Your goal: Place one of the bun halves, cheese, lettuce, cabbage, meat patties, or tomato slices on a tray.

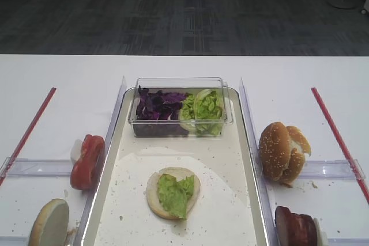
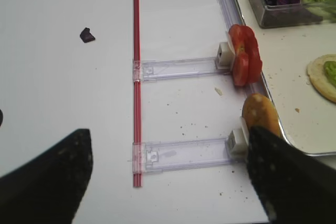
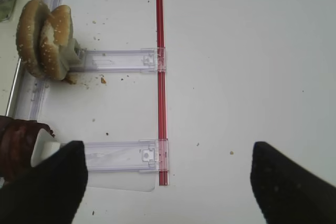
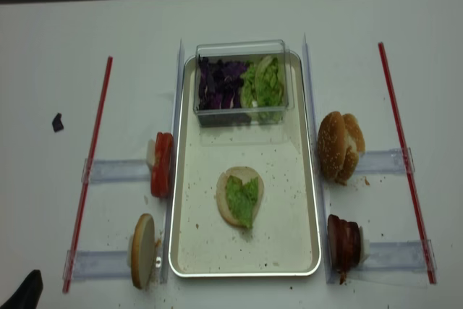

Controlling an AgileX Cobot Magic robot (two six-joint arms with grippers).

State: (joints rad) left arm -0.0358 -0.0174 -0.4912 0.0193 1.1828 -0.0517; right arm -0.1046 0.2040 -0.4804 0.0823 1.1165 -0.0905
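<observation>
Tray (image 1: 245,142) sits mid-table, long axis front to back. On it, toward the near end: one pale bun half (image 1: 154,191), flat face up, with a lettuce (image 1: 176,193) leaf lying on top, overhanging the bun's near edge slightly. At the tray's far end, a clear box (image 1: 180,120) holds cabbage (image 1: 157,105) on its left side and more green leaves on its right.

Off the tray's left edge: tomato slices (image 1: 87,161) stacked upright on edge against a clear holder (image 2: 181,68); nearer, another bun half (image 1: 51,224) standing on edge. Off the right edge: sesame bun halves (image 1: 281,152) leaning together; nearer, the meat patties (image 1: 295,227) stacked on edge.

Right gripper (image 3: 165,179): fingers spread wide, nothing between them, hovering over bare table beside the patties. Left gripper (image 2: 168,174): fingers also wide apart, holding nothing, over the table left of the near bun holder.

Handling judgement: patties look dense, fairly stiff, perhaps greasy; best pinched across the flat faces of the outermost disc. Tomato is wet and slippery, likely to tear under hard squeeze. Buns are light and compressible; grip at the rim gently. Lettuce is flimsy and would shift if bumped.
</observation>
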